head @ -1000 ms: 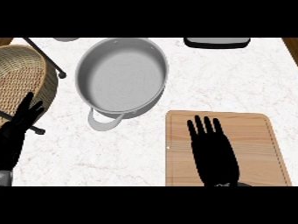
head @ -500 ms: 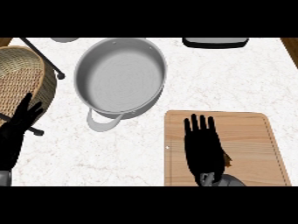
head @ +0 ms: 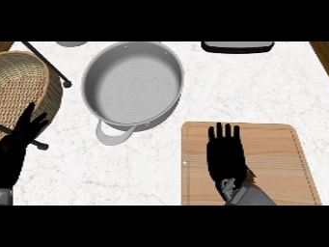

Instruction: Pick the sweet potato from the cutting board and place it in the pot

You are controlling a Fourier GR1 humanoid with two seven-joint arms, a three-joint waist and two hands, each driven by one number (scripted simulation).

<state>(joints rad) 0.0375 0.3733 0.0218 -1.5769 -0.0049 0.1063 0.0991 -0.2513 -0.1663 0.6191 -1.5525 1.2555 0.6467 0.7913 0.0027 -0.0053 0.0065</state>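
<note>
- White marbled table (head: 267,91) fills the view, with brown wood showing at its upper corners.
- A wooden cutting board (head: 281,159) lies at lower right; a grey pot (head: 132,87) stands up and left of it, apart from it.
- A wicker basket (head: 10,91) sits at the left edge, crossed by a black rod (head: 46,62).
- The right hand (head: 225,154) lies flat over the board, fingers straight; it has stayed about in place since half a second ago.
- The sweet potato (head: 250,176) shows only as an orange-brown sliver beside that wrist, on the board.
- The left hand (head: 14,144) rests open at lower left, unchanged.
</note>
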